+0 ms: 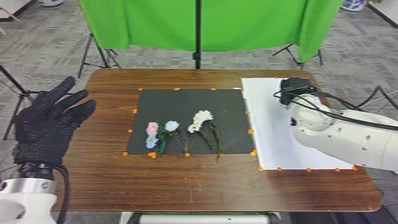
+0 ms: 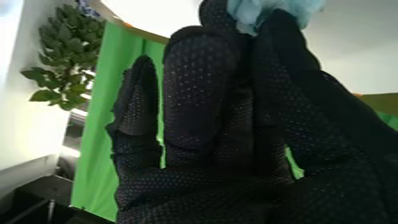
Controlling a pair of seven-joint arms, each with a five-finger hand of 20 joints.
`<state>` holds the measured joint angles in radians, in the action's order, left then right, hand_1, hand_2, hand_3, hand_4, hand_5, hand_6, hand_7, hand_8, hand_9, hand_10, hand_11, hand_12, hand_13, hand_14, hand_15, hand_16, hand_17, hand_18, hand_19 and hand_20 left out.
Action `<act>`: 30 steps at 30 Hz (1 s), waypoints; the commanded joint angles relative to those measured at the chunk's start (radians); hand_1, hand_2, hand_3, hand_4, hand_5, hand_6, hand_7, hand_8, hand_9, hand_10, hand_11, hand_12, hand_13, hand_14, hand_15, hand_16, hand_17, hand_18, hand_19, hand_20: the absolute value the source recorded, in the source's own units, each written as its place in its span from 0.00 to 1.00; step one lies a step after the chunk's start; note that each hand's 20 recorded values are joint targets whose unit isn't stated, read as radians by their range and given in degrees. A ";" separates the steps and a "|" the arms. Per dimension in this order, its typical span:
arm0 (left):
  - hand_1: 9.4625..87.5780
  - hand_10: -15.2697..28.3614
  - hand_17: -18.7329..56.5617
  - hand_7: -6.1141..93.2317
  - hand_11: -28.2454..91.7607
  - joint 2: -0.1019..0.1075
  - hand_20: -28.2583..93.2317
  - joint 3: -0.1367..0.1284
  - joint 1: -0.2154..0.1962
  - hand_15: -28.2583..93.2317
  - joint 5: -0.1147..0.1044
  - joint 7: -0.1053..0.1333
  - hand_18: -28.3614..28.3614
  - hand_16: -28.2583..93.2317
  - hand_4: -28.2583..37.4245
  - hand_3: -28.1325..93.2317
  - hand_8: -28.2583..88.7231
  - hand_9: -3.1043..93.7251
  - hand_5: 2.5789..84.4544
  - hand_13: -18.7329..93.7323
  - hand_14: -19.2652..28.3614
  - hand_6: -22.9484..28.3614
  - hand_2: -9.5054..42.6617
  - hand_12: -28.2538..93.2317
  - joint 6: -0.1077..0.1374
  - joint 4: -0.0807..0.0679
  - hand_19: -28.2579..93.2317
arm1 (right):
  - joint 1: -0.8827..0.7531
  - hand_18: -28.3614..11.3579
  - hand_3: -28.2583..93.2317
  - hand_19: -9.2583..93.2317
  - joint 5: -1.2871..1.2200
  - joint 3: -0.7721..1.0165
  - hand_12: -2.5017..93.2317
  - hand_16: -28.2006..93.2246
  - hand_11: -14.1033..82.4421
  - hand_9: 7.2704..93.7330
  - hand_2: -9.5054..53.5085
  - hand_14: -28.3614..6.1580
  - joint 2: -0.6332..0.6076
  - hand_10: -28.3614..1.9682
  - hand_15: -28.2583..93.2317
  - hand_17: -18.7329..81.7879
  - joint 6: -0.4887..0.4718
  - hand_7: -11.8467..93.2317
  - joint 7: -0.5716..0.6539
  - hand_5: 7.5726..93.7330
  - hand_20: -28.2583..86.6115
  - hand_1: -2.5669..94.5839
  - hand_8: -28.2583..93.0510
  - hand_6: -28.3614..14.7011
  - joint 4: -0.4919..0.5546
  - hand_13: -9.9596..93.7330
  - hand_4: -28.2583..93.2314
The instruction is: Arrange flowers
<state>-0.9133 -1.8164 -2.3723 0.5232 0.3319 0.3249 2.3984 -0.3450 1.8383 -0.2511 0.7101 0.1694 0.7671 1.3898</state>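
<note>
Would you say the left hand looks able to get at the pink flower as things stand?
Probably yes: the left hand is open beside the table, the pink flower lies near the left edge of the black mat, and nothing seems to stand between them; the right hand is over the white board.

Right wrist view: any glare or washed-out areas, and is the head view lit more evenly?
Right wrist view: wall beside the plant nearly washed out, right hand dark. Head view: more even, no harsh glare on the table.
</note>
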 commanded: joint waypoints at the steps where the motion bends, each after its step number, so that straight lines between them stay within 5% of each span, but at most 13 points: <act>1: 0.15 0.81 0.18 0.19 0.46 -0.012 0.35 0.006 -0.010 0.71 -0.003 -0.002 0.95 0.13 0.00 0.87 0.17 0.35 0.40 0.39 1.00 0.64 0.37 0.32 0.001 -0.003 0.79 | -0.004 0.31 0.80 0.95 0.028 -0.023 0.37 0.40 0.25 0.96 0.00 0.82 -0.002 0.81 0.76 0.53 0.054 0.43 0.000 0.79 0.49 0.59 0.20 0.78 -0.009 0.86 0.00; 11: 0.15 0.80 0.18 0.19 0.47 -0.023 0.35 0.006 -0.013 0.71 0.000 -0.015 0.95 0.13 0.00 0.87 0.17 0.35 0.40 0.39 1.00 0.64 0.37 0.32 0.008 0.000 0.79 | 0.083 0.27 0.84 0.98 0.047 -0.107 0.42 0.41 0.28 0.99 0.00 0.85 -0.009 0.83 0.77 0.56 0.212 0.43 0.044 0.84 0.50 0.60 0.23 0.73 0.032 0.89 0.00; 22: 0.15 0.81 0.18 0.19 0.47 -0.024 0.35 0.007 -0.013 0.71 0.000 -0.017 0.95 0.14 0.00 0.87 0.17 0.35 0.40 0.39 1.00 0.64 0.37 0.32 0.009 0.000 0.79 | 0.075 0.25 0.86 0.98 0.073 -0.055 0.42 0.42 0.28 1.00 0.00 0.85 0.011 0.82 0.77 0.56 0.271 0.42 0.027 0.86 0.50 0.60 0.24 0.71 0.101 0.89 0.00; 27: 0.15 0.81 0.18 0.19 0.46 -0.021 0.35 0.012 -0.010 0.70 -0.002 -0.015 0.95 0.14 0.00 0.87 0.17 0.35 0.40 0.39 1.00 0.64 0.37 0.32 0.010 -0.002 0.79 | 0.078 0.25 0.87 0.98 0.168 -0.087 0.43 0.43 0.28 1.00 0.00 0.84 0.045 0.81 0.77 0.55 0.241 0.42 0.112 0.85 0.50 0.59 0.25 0.70 0.123 0.88 0.00; 30: 0.15 0.81 0.18 0.19 0.46 -0.019 0.35 0.011 -0.007 0.70 0.000 -0.022 0.95 0.14 0.00 0.87 0.17 0.35 0.40 0.39 1.00 0.64 0.37 0.32 0.007 -0.005 0.79 | 0.026 0.23 0.86 0.96 0.125 0.018 0.40 0.42 0.27 0.93 0.00 0.78 0.013 0.74 0.77 0.52 0.059 0.44 0.118 0.78 0.50 0.54 0.23 0.68 0.164 0.85 0.00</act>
<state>-0.9273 -1.8119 -2.3755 0.5235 0.3277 0.3279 2.3993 -0.2864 1.9308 -0.2895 0.7138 0.4058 0.8113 1.4962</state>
